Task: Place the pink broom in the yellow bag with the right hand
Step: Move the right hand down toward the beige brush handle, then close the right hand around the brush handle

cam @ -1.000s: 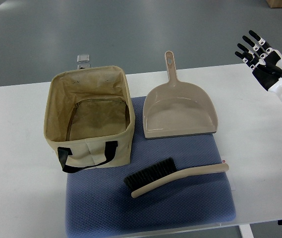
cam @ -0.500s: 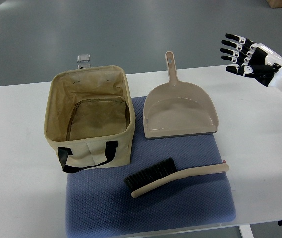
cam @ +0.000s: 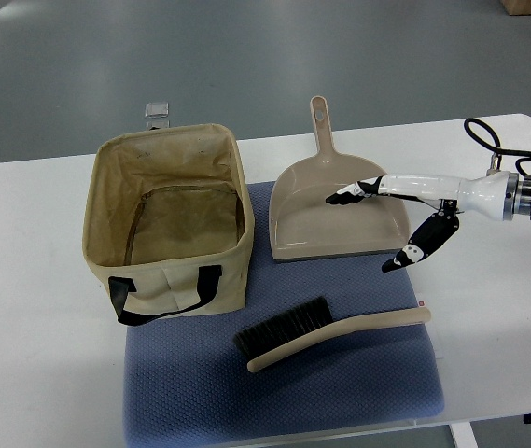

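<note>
The broom (cam: 326, 333) is a beige-pink hand brush with black bristles, lying on the blue mat (cam: 284, 392) near the table's front, handle pointing right. The yellow-beige fabric bag (cam: 167, 219) stands open and empty at the mat's left, black strap in front. My right hand (cam: 391, 224) reaches in from the right, fingers spread and holding nothing, hovering over the dustpan's right side, above and a little right of the broom's handle. The left hand is out of view.
A beige dustpan (cam: 335, 210) lies on the mat behind the broom, handle pointing away. A white table (cam: 32, 355) carries everything. A small metal clip (cam: 157, 112) lies beyond the bag. A black cable (cam: 484, 145) loops by my right wrist.
My right hand has swung from high at the far right down and left, over the dustpan and closer to the broom. Nothing else has moved.
</note>
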Tool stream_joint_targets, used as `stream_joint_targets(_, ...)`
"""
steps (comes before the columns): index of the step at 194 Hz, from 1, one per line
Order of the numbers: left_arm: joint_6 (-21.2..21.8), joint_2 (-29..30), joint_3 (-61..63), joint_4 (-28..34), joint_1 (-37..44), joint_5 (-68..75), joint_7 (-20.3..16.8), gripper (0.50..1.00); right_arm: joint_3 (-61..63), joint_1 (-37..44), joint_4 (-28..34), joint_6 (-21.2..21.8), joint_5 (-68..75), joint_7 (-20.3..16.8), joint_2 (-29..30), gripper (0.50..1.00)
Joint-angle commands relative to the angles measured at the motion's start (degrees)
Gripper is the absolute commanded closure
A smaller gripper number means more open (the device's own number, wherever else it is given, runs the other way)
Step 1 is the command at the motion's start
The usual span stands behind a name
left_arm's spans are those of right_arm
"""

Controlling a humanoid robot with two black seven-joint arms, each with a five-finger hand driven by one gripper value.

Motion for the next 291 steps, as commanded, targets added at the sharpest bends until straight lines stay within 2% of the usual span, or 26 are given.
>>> stream_joint_targets(1,0.04,0.00,-0.03,0.00,0.00,0.00,-0.02,0.500,-3.07,0.05,3.00,-2.28,-6.24,-0.22,-0.45,0.579)
stream_joint_targets(55,0.04,0.00,0.06,0.00,0.00,0.00,-0.02,0.500,-9.67,0.05,4.41,-7.82,-13.18,-0.66,-1.15,0.587)
stream_joint_targets(72,-0.05,0.00,-0.03,0.00,0.00,0.00,-0.02,0.500,-10.72,0.05,4.49,-9.76,-15.11,-1.10,-1.32,0.609)
stream_joint_targets(100,0.04,0.00,-0.03,0.00,0.00,0.00,-0.02,0.500,-12.30,0.05,4.49,-10.55,-16.35,-1.89,-1.85,0.658)
stream_joint_targets(130,-0.05,0.00,-0.02,0.00,0.00,0.00,-0.02,0.500,-13.97,0.05,5.28,-10.72,-17.31,-1.89,-2.64,0.679)
stream_joint_targets(225,0.04,0.00,-0.03,0.00,0.00,0.00,-0.02,0.500,-17.67,-0.30,6.25,-13.18,-19.86,-5.14,-2.20,0.691)
stream_joint_targets(262,-0.05,0.00,-0.03,0.00,0.00,0.00,-0.02,0.500,-20.04,-0.48,6.16,-16.52,-21.36,-6.28,-2.03,0.693)
stream_joint_targets(291,-0.05,0.00,-0.03,0.00,0.00,0.00,-0.02,0.500,-21.18,-0.48,5.90,-18.90,-22.24,-6.81,-1.85,0.720)
